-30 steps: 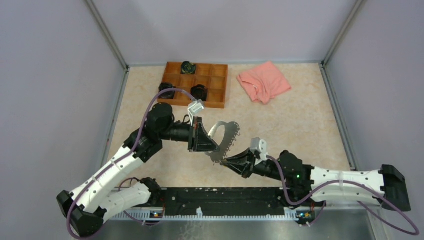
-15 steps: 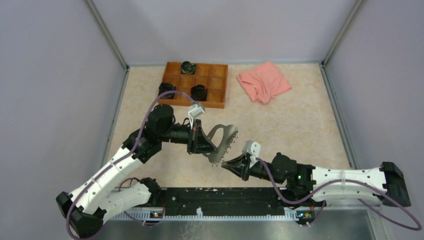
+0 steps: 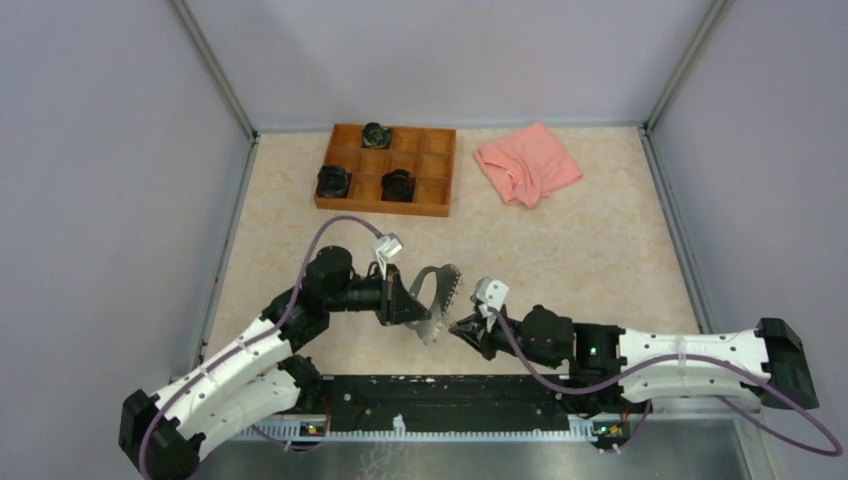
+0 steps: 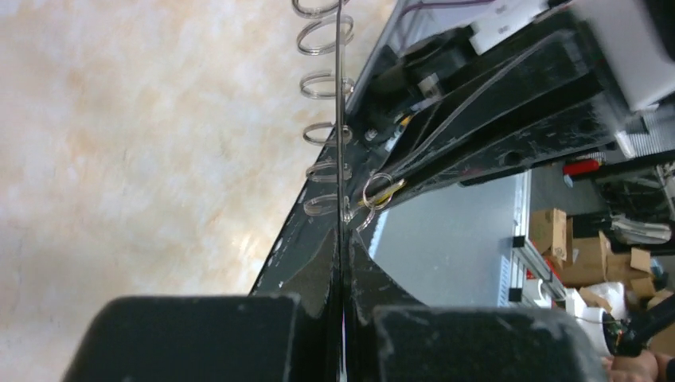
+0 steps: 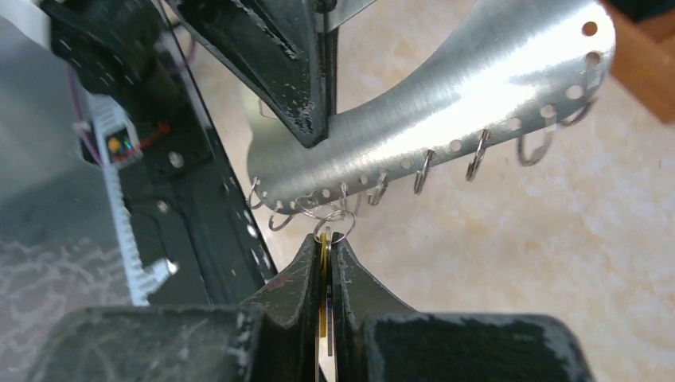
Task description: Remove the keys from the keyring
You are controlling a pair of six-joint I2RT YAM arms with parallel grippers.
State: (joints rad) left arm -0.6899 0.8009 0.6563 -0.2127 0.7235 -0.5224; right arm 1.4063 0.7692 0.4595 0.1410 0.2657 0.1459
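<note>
The keyring (image 3: pixel 438 296) is a flat curved silvery plate with holes and small wire rings along its rim, held on edge above the table. My left gripper (image 3: pixel 416 306) is shut on its plain edge; in the left wrist view the keyring (image 4: pixel 340 119) shows as a thin line running out from the left gripper (image 4: pixel 342 243). My right gripper (image 5: pixel 327 243) is shut on the keys (image 5: pixel 324 288), a yellow and a silvery edge between the pads. Their small ring hangs from the keyring (image 5: pixel 446 135) near its lower end. In the top view the right gripper (image 3: pixel 463 327) meets the keyring from the right.
A wooden compartment tray (image 3: pixel 436 166) with black round objects (image 3: pixel 377 133) stands at the back. A pink cloth (image 3: pixel 527 162) lies at the back right. A black rail (image 3: pixel 440 395) runs along the near edge, just below both grippers. Grey walls enclose the table.
Both grippers have moved toward the near edge, carrying the keyring and the keys with them. The right gripper has hardly shifted sideways. Both stay shut.
</note>
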